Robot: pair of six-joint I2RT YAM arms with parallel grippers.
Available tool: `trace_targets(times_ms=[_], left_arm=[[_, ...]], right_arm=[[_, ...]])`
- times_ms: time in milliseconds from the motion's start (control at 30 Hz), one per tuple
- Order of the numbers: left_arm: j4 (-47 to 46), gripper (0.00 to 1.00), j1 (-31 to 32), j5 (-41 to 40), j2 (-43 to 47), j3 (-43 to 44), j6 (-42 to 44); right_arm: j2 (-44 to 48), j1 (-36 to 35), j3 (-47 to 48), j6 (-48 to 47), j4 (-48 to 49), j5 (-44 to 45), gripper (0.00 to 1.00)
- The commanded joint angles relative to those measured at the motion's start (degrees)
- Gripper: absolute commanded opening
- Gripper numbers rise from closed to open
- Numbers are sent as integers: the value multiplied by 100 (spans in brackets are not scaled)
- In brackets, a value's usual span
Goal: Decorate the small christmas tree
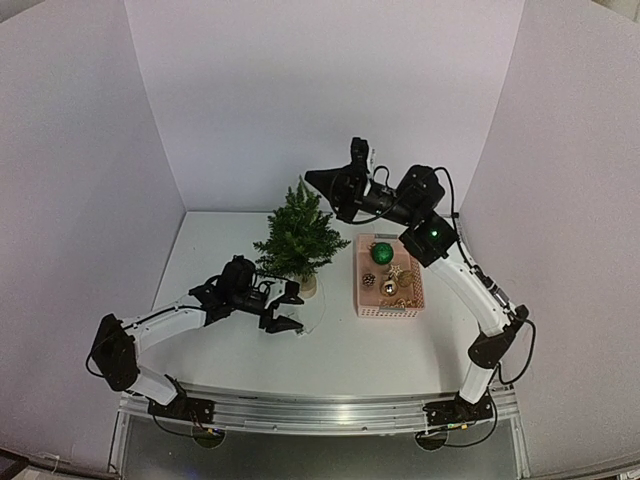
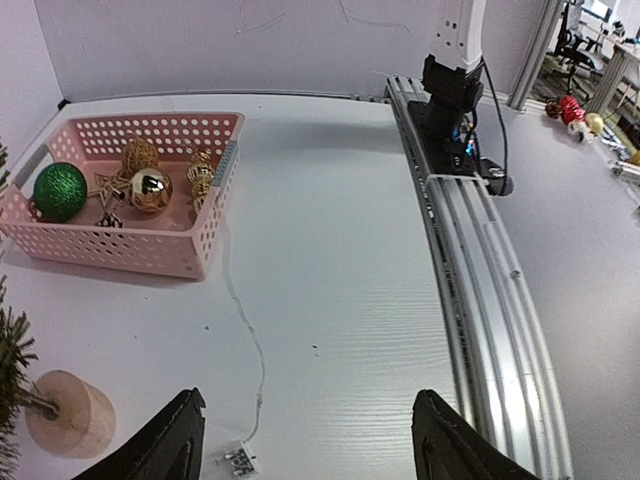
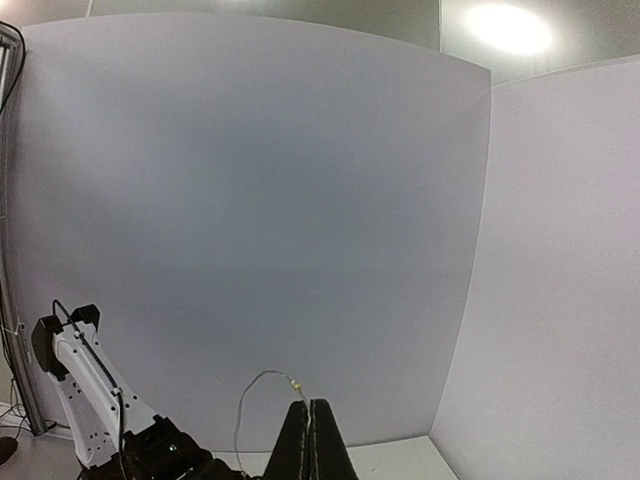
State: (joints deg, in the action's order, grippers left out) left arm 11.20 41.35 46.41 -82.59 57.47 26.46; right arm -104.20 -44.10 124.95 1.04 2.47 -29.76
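The small christmas tree (image 1: 298,238) stands mid-table on its tan round base (image 1: 307,285); the base (image 2: 68,412) and a few needles show at the left edge of the left wrist view. My right gripper (image 1: 314,181) is raised beside the treetop and, in its wrist view, is shut (image 3: 312,408) on a thin light wire (image 3: 247,388) with a tiny bulb (image 3: 296,382). The wire (image 2: 252,345) trails over the table to a small white plug (image 2: 238,459). My left gripper (image 1: 287,310) hangs open and empty (image 2: 310,400) just above the table, in front of the tree base.
A pink basket (image 1: 361,292) right of the tree holds a green glitter ball (image 2: 59,190), a gold ball (image 2: 150,188) and other gold ornaments. The right arm's base (image 2: 455,100) sits on the metal rail (image 2: 490,300) at the table's near edge. White walls enclose the table.
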Motion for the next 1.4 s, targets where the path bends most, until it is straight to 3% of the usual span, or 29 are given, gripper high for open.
trace_targets(times_ms=[0,233,533,633,900,1000,1167,1367], left_arm=[[-1857,70,192,-729,-226,-307,-855],[-2735,67,358,-1078,-559,-469,-1317],[-3312,62,736,-1358,-997,-500,-1140],[-3436,51,773,-1428,-1076,-484,-1274],[-3061,1,778,-1898,-697,-490,-1267],[-2701,0,766,-2269,-411,-257,-1697],[-2085,0,679,-2060,6,594,-2273],[-1705,0,-48,-1877,288,987,-2686]], right_arm=[[-70,-93,197,-130,335,121,0],[-12,-206,175,-313,371,111,0],[96,-300,89,-371,408,109,0],[148,-324,52,-380,417,110,0],[406,-328,-274,-484,429,244,0],[463,-331,-317,-492,484,283,0],[290,-330,183,-665,571,265,0],[57,-330,499,-1210,570,752,0]])
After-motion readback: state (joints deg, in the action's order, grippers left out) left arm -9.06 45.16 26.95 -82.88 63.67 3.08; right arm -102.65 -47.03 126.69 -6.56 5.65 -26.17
